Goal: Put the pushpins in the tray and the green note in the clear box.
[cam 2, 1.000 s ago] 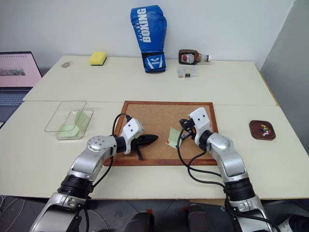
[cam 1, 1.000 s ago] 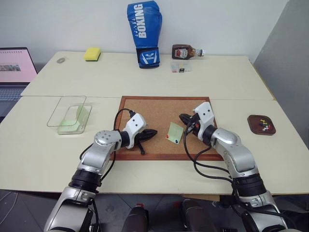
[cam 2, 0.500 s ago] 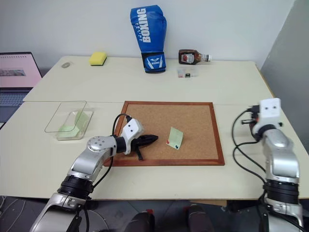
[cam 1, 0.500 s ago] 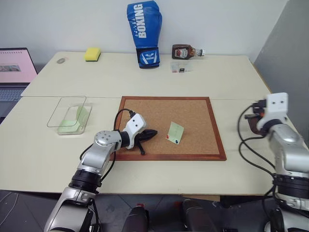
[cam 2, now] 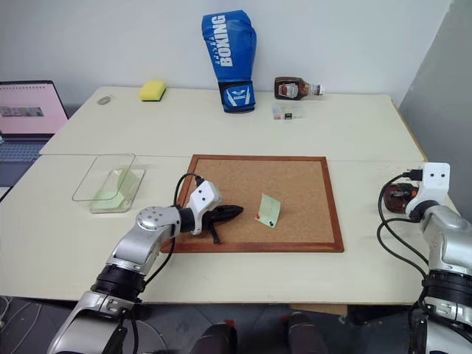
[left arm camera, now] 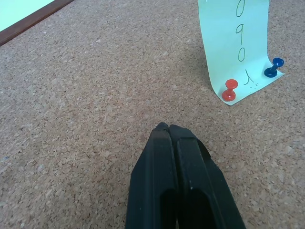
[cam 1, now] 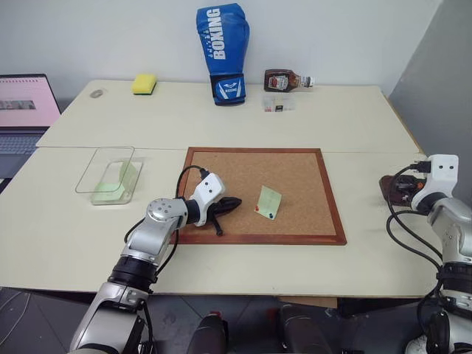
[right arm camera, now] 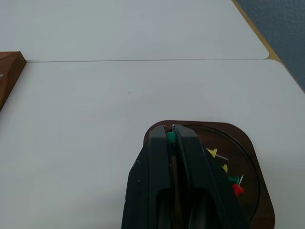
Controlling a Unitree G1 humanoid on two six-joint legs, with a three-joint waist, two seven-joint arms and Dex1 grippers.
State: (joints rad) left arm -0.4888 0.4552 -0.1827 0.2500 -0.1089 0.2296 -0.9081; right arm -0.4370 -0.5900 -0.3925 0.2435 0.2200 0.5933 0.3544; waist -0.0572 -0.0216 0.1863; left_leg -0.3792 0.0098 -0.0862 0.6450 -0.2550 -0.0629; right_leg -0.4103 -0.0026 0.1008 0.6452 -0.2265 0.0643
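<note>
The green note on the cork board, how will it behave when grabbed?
The green note is thin paper with one end lifting, so probably floppy and light. A red pin and blue pin hold it; pulling may tear it.

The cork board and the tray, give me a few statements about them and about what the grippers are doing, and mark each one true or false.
1. The right gripper is shut on a green pushpin over the tray. True.
2. The tray is empty. False: several pushpins already lie in it.
3. The green note is pinned to the cork board by a red pushpin and a blue pushpin. True.
4. The left gripper holds the green note. False: it is shut on nothing, short of the note.
5. The clear box sits on the cork board. False: it stands on the table, left of the board.
</note>
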